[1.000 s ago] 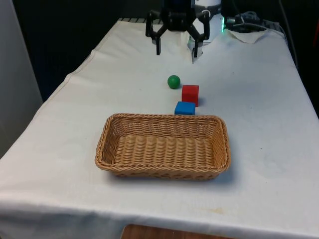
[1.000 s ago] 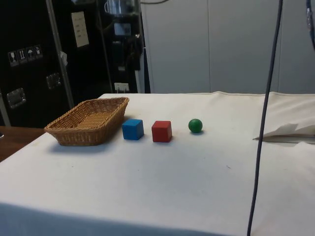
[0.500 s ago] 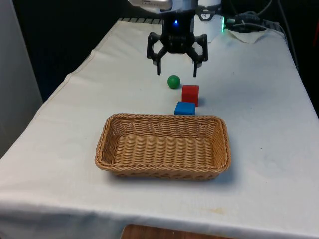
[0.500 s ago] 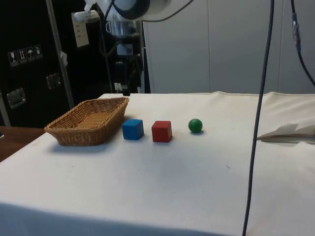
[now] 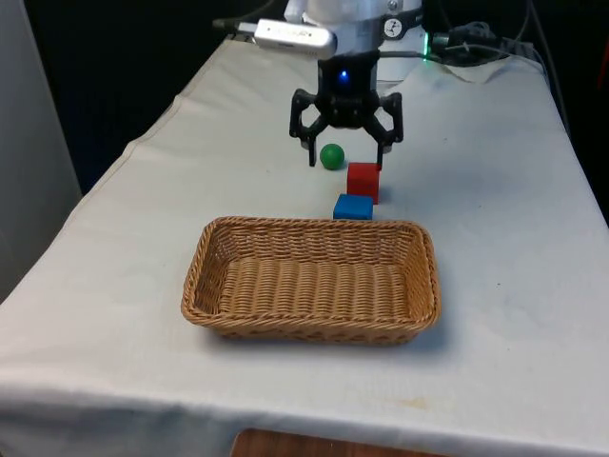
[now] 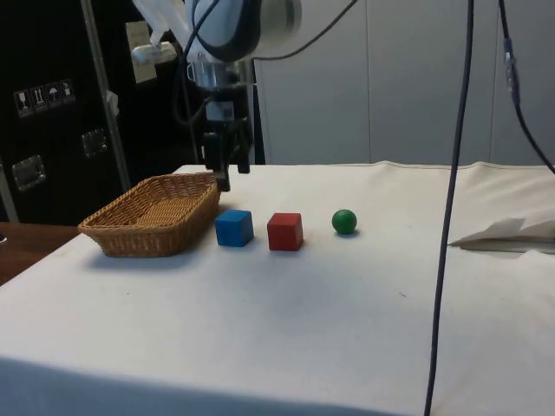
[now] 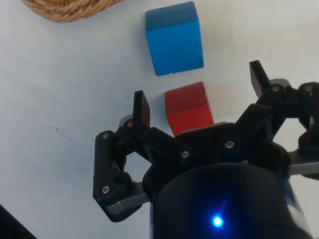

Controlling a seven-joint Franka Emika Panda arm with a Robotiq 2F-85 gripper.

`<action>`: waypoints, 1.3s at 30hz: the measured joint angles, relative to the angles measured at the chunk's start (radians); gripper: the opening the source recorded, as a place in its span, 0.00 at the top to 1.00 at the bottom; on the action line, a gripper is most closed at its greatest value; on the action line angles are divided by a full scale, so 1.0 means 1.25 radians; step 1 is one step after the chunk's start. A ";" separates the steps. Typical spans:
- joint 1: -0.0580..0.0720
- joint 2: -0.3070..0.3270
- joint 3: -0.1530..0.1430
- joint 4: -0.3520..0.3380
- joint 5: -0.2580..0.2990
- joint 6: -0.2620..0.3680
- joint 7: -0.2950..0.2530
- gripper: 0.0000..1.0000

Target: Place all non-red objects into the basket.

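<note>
Wicker basket [image 5: 311, 279] sits nearest on the white tablecloth [image 5: 495, 286], oblong and holding nothing inside. Just beyond its far rim lies a blue cube [image 5: 353, 206], close to the basket but outside it. Touching or nearly touching the blue cube's far side is a red cube [image 5: 363, 180]. A little farther, toward the front view's left, rests a green ball [image 5: 331, 156], apart from the red cube. The black gripper [image 5: 346, 152] hangs above the table over the blue cube, fingers [image 7: 141, 107] spread wide apart, holding nothing. In the wrist view the red cube [image 7: 188, 108] lies between the fingers, with the blue cube [image 7: 174, 38] beyond.
</note>
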 measured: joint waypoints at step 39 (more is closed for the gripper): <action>-0.001 0.152 0.026 0.055 0.203 0.035 -0.110 0.03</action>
